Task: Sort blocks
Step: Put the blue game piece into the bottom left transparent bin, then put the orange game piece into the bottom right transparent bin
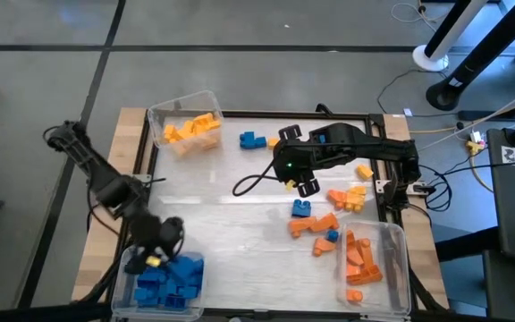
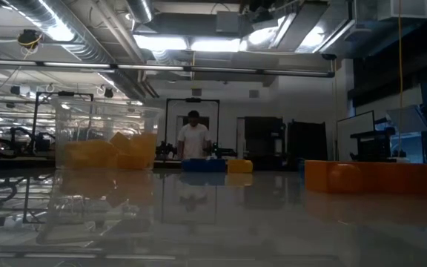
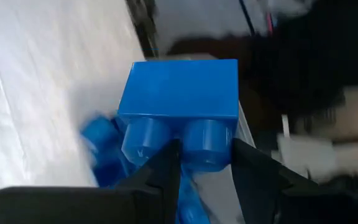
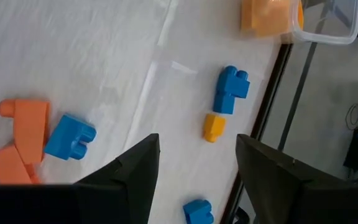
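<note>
- Left gripper (image 3: 205, 163) over clear plastic bin of blue bricks (image 1: 123, 291), fingers clamped on a blue studded plastic brick (image 3: 180, 112), studs toward the cam.
- Right gripper (image 1: 300, 184) w/ jaws apart, holding nothing, hangs just beyond the loose cluster of orange, blue & yellow bricks (image 1: 329, 215).
- Clear bin of orange bricks (image 1: 396, 264) sits beside that cluster; clear bin of yellow-orange bricks (image 1: 161, 116) well beyond the blue bin.
- Blue brick (image 1: 252, 139) & small yellow brick lie beside yellow-orange bin.
</note>
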Robot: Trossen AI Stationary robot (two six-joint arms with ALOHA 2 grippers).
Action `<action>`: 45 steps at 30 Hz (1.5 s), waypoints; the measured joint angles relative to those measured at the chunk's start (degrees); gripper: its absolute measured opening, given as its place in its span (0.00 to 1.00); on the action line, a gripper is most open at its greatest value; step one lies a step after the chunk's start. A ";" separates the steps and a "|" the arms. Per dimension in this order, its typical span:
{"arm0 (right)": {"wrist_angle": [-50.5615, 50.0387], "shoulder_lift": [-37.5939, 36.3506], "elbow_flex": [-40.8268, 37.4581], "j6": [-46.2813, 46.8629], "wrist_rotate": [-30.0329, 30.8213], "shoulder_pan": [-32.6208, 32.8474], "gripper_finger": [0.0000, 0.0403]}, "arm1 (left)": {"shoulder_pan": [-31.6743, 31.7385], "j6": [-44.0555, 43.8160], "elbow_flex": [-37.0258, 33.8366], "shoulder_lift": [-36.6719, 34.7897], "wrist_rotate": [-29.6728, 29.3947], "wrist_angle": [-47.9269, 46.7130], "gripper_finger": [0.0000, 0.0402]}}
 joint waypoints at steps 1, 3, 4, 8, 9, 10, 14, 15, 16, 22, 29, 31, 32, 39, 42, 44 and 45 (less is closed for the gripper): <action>0.00 0.00 0.00 0.40 0.00 0.00 0.53 | -1.65 -0.54 0.00 0.00 0.00 -0.96 0.28; -0.01 0.00 0.00 1.22 -0.01 0.00 0.53 | -4.37 -1.78 0.00 0.25 0.01 -3.59 0.28; -0.01 0.00 0.00 1.71 -0.01 0.00 0.53 | -5.39 -2.63 0.00 0.57 -0.15 -4.80 0.28; 0.03 0.00 0.00 4.08 -0.01 0.00 0.53 | -7.17 -5.99 -0.04 2.24 -4.02 -8.86 0.28; 0.05 0.00 0.00 4.79 -0.01 0.00 0.53 | -7.17 -6.43 -0.04 2.63 -4.35 -9.21 0.28; 0.03 0.00 0.00 5.53 -0.01 0.00 0.53 | -7.17 -6.50 -0.04 3.05 -4.44 -9.51 0.28; 0.03 0.00 0.00 8.31 -0.01 0.00 0.53 | -7.17 -6.07 -0.04 4.50 -4.45 -9.57 0.33; 0.03 0.00 0.00 8.93 -0.01 0.00 0.53 | -7.17 -6.07 -0.04 4.81 -4.44 -9.53 0.36; 0.03 0.00 0.00 9.27 -0.01 0.00 0.53 | -7.17 -6.04 -0.04 5.11 -4.44 -9.51 0.38; 0.12 0.00 -0.18 10.71 -0.01 0.01 0.53 | -7.14 -6.01 -0.04 5.75 -4.43 -9.49 0.49; 0.55 -0.07 -7.29 14.13 -0.05 1.54 0.53 | -7.14 -6.64 -0.04 5.66 -1.79 -9.32 0.49; 1.81 -0.08 -11.29 14.13 -0.73 2.68 0.53 | -7.14 -6.53 -0.04 5.66 -0.83 -8.66 0.48; 2.72 -0.04 -13.44 14.14 -1.20 3.34 0.53 | -7.14 -5.98 -0.04 5.66 -0.43 -8.29 0.48; 12.54 0.00 -27.78 14.14 -8.34 7.87 0.53 | -7.12 -4.52 -0.04 5.64 0.40 -7.10 0.49; 16.69 0.00 -33.20 14.60 -9.00 9.67 0.53 | -7.12 -2.09 -0.04 5.64 0.31 -6.92 0.49; 18.62 0.00 -36.59 16.59 -9.04 10.35 0.53 | -7.12 -0.37 -0.04 5.64 -1.10 -6.36 0.49; 19.74 0.00 -38.30 17.90 -9.58 10.66 0.53 | -7.12 0.62 -0.04 5.64 -1.99 -5.86 0.49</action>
